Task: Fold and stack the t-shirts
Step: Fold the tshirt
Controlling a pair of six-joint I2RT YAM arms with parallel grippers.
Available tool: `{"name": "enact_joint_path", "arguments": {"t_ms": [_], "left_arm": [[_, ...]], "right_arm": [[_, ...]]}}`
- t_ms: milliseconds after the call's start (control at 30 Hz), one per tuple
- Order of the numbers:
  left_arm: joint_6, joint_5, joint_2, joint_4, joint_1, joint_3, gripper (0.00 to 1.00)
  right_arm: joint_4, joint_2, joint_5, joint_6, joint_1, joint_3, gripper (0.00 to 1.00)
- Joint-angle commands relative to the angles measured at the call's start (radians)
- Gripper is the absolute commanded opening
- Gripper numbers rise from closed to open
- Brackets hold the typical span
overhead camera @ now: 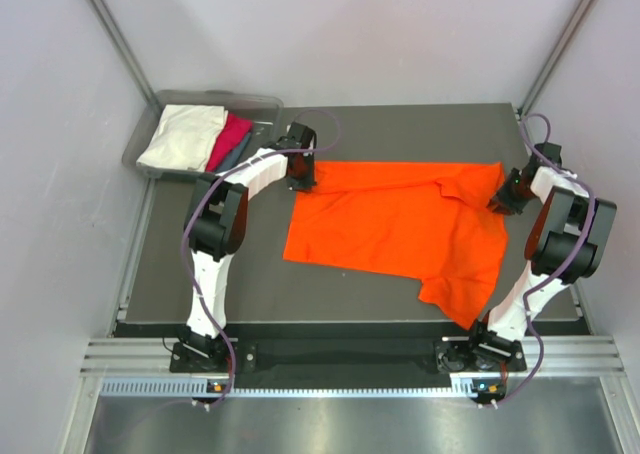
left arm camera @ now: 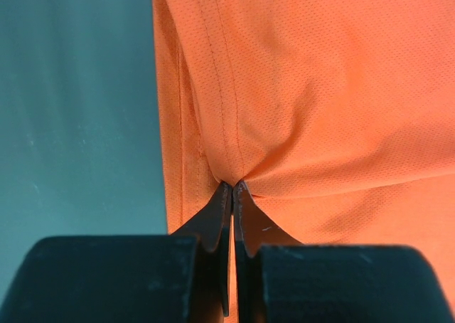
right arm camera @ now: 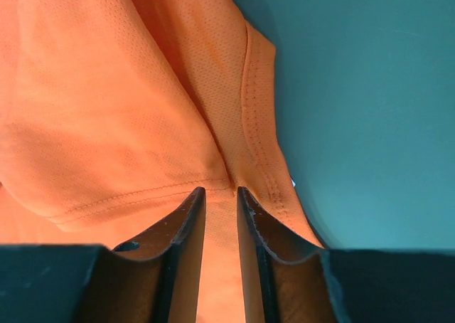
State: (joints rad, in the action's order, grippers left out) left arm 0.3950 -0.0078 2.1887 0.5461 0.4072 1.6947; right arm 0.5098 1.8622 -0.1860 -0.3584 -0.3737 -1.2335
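The orange t-shirt [overhead camera: 400, 219] lies spread on the dark surface [overhead camera: 250, 294], its long side running from one arm across to the other. The left tool [left arm camera: 232, 186] is pinched tight on the shirt's far left corner. The right tool [right arm camera: 220, 191] sits at the far right corner (its jaws stand a little apart over cloth, so I cannot tell if it holds). The rest of the shirt lies between them.

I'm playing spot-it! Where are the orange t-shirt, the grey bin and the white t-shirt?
orange t-shirt [overhead camera: 390, 219]: top view, middle of the spread cloth.
grey plastic bin [overhead camera: 215, 95]: top view, its far rim.
cream-white t-shirt [overhead camera: 183, 136]: top view, middle of the folded cloth.
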Motion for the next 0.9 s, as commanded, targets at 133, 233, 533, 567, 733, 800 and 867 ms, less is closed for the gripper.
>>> {"name": "enact_joint_path", "arguments": {"t_ms": [133, 233, 533, 567, 733, 800, 867], "left_arm": [[0.005, 0.002, 0.025, 0.006, -0.007, 0.042, 0.07], [0.004, 0.002, 0.029, 0.006, -0.007, 0.043, 0.07], [0.002, 0.002, 0.036, 0.005, -0.008, 0.045, 0.00], [0.002, 0.002, 0.037, 0.003, -0.010, 0.045, 0.00], [0.004, 0.002, 0.036, 0.000, -0.013, 0.049, 0.00], [0.004, 0.002, 0.036, -0.003, -0.015, 0.052, 0.00], [0.004, 0.002, 0.037, -0.002, -0.015, 0.054, 0.00]], "right_arm": [[-0.020, 0.018, -0.007, 0.009, -0.010, -0.029, 0.27], [-0.027, 0.034, -0.006, 0.009, -0.010, -0.027, 0.26], [-0.018, 0.029, 0.013, 0.001, -0.008, -0.049, 0.13], [-0.007, 0.022, 0.019, 0.001, -0.008, -0.052, 0.10], [0.041, -0.009, 0.040, 0.013, -0.008, -0.078, 0.04], [0.053, -0.017, 0.043, 0.019, -0.008, -0.089, 0.11], [0.065, -0.015, 0.045, 0.021, -0.008, -0.101, 0.05]]}}
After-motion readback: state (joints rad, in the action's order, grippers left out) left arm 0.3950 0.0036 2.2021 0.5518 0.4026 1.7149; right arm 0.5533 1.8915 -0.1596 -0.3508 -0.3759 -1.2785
